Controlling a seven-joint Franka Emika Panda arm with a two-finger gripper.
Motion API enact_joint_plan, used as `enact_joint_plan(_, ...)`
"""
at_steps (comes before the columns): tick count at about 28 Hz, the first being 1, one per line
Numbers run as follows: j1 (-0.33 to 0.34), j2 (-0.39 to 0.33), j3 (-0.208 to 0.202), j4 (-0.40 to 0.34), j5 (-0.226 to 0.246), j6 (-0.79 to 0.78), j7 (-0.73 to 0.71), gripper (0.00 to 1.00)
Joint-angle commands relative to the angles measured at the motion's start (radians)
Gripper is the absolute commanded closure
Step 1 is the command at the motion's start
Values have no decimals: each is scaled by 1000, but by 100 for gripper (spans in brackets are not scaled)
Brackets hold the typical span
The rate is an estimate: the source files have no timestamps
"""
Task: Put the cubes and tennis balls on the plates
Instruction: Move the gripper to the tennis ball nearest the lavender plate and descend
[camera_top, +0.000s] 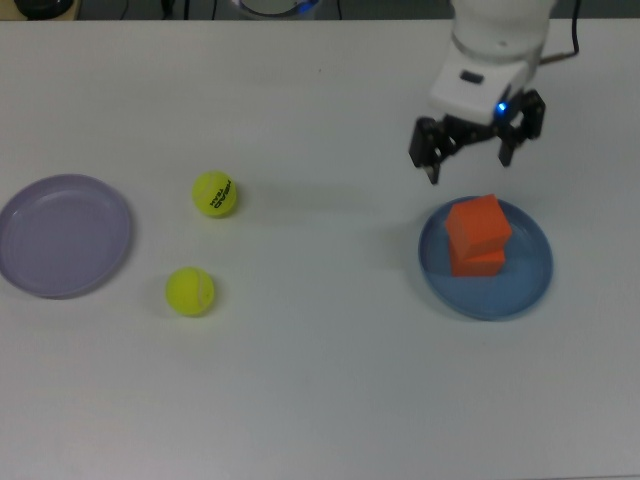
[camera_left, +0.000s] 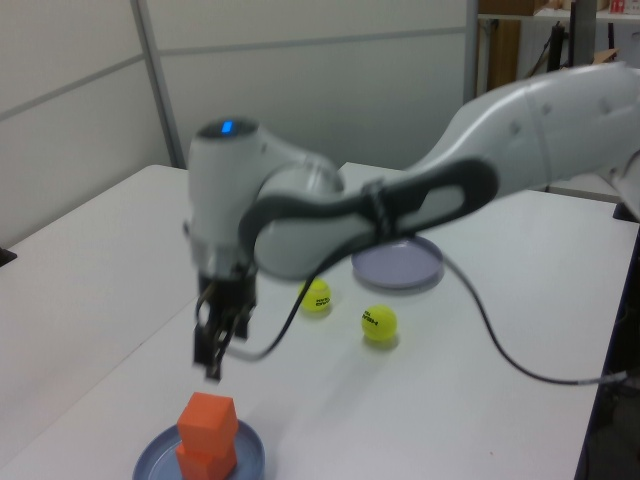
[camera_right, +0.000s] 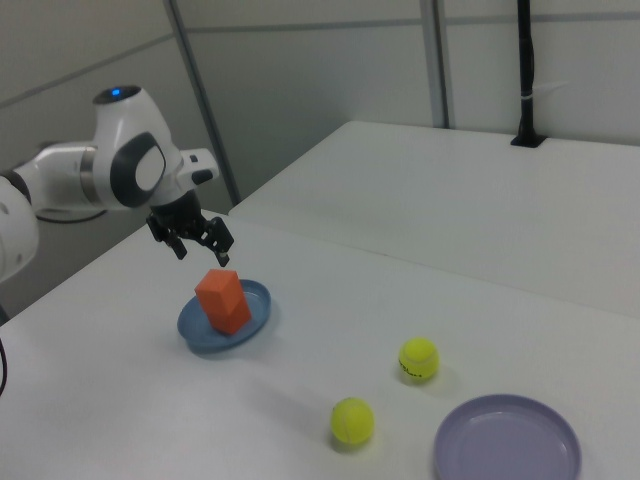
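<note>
Orange cubes, both of them, sat stacked on the blue plate (camera_top: 520, 285): the upper cube (camera_top: 477, 225) was twisted a bit against the lower cube (camera_top: 478, 263), which only peeked out underneath in the top view. Same stack showed in the left view, upper cube (camera_left: 208, 418) on lower cube (camera_left: 206, 463), and in the right view it read as one leaning orange block.

Pincer (camera_top: 470, 148) hung in the air above the table (camera_top: 320, 380), clear of the stack, toward the top view's upper edge from the plate. Its black fingers (camera_top: 428, 155) were spread wide apart with nothing between them. In the left view the pincer (camera_left: 217, 340) was up above the cubes, and in the right view it hovered just up and to the right view's left of them.

Both tennis balls were on bare table, well apart from the blue plate. Each tennis ball (camera_top: 214, 193) had black print on it; one sat near the other, lower in the top view. The lavender plate (camera_top: 60, 235) was at the top view's far left with nothing on it, beside the balls but not touching either one.

White arm (camera_left: 420, 190) stretched across the left view with a black cable (camera_left: 520, 350) looping under it.
</note>
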Motion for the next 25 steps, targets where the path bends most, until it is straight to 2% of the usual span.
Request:
enact_joint_plan(1, -35, -122, -86, -122, 57, -26, -55, 0)
enact_joint_plan(3, -35, -151, -129, -157, 64, -26, -57, 0)
enact_joint_plan(4, -35, -175, -170, -192, 73, -24, -72, 0)
enact_joint_plan(8, -35, -226, -244, -268, 98, -23, -106, 0)
enact_joint_plan(9, -35, -250, -279, -303, 100, -20, -107, 0)
enact_joint_plan(14, -42, -271, -367, -380, 100, 2, -124, 0)
enact_joint_plan(20, -69, -269, -424, -475, 101, 117, -144, 0)
enact_joint_plan(25, -72, -255, -441, -542, 103, 204, -158, 0)
